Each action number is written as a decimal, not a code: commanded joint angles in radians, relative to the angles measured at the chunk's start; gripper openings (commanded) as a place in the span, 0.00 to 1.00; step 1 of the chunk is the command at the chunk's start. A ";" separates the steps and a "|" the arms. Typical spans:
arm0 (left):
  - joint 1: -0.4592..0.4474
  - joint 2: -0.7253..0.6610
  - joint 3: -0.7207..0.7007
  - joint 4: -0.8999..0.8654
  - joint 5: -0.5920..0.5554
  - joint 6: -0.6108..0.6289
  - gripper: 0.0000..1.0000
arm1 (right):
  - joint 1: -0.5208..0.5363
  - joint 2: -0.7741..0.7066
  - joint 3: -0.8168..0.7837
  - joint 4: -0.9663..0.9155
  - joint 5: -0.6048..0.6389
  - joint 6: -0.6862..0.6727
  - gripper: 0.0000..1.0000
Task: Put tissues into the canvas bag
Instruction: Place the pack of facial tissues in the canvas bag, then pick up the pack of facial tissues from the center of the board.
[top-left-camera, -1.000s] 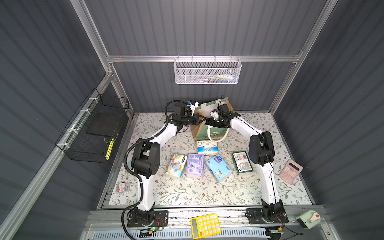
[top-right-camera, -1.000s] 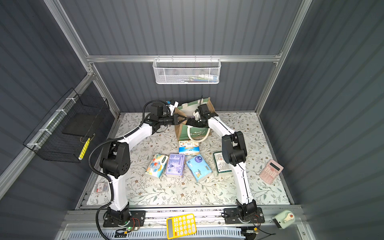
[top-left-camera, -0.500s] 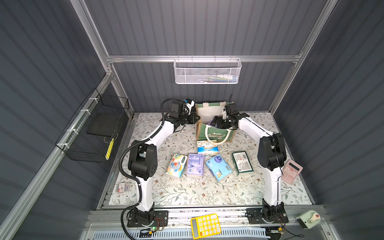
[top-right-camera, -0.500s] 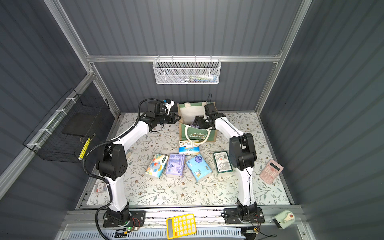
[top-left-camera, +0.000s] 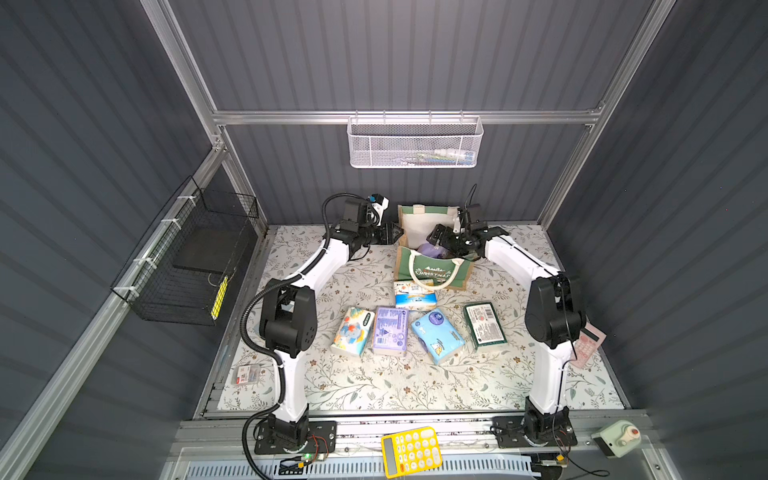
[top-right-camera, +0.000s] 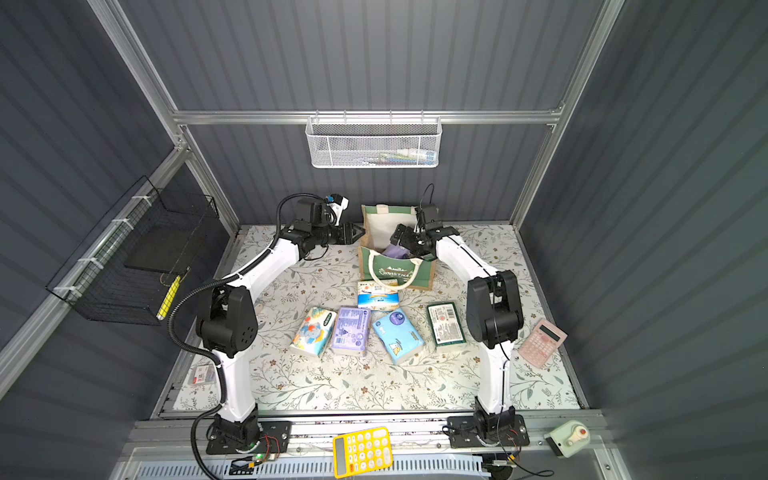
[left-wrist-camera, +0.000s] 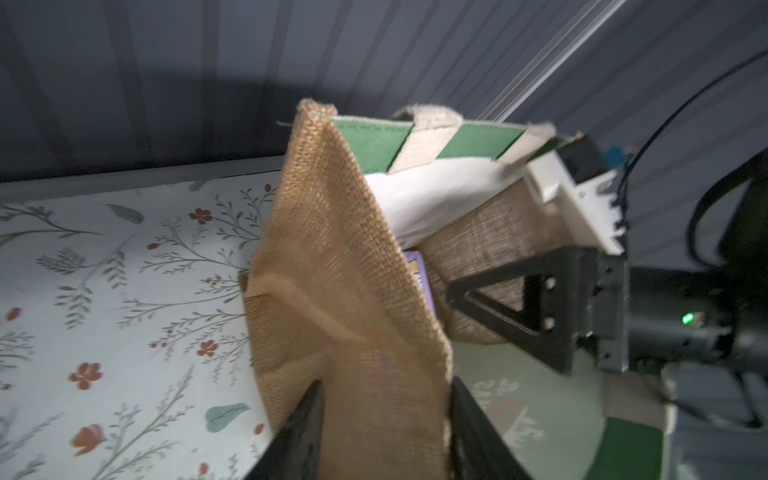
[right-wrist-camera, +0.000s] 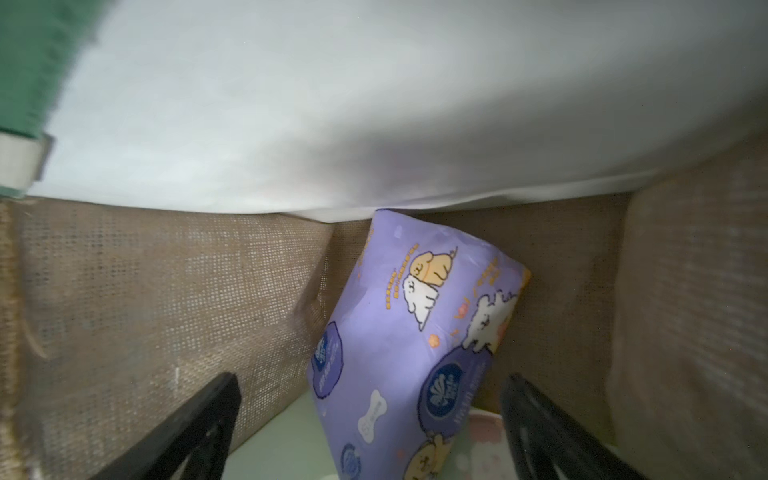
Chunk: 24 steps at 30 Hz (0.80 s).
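Reaching into the canvas bag (top-left-camera: 432, 272), your right fingers (right-wrist-camera: 187, 424) stood spread around the leaning lavender pack (right-wrist-camera: 415, 353); your left fingers (left-wrist-camera: 299, 436) were parted astride the bag's jute side.

We record: canvas bag (top-left-camera: 432, 272), green front, white lettering, tan jute sides, cream lining; lavender pack (right-wrist-camera: 415, 332) with cartoon dogs; cartoon-printed white pack (top-left-camera: 353, 331); purple-white pack (top-left-camera: 390, 331); light blue pack (top-left-camera: 437, 336); dark green pack (top-left-camera: 484, 324); white-blue-orange pack (top-left-camera: 414, 294); tablecloth (top-left-camera: 374, 386), pale, leaf-and-flower sprigs.

A lab robot cell, I'd say: ribbed grey walls (top-left-camera: 415, 54), aluminium frame (top-left-camera: 407, 117), left arm (top-left-camera: 320, 266) and right arm (top-left-camera: 519, 259) bolted to a rail (top-left-camera: 465, 428), stop button (top-left-camera: 619, 434)
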 joint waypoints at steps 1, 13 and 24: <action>-0.004 -0.102 -0.064 0.020 -0.053 0.020 0.70 | -0.004 -0.074 0.023 0.064 -0.029 -0.020 0.99; -0.007 -0.359 -0.289 0.035 -0.277 0.013 1.00 | -0.003 -0.275 -0.033 0.083 -0.050 -0.159 0.99; -0.185 -0.617 -0.626 0.069 -0.515 -0.161 1.00 | -0.003 -0.727 -0.586 0.237 0.094 -0.261 0.99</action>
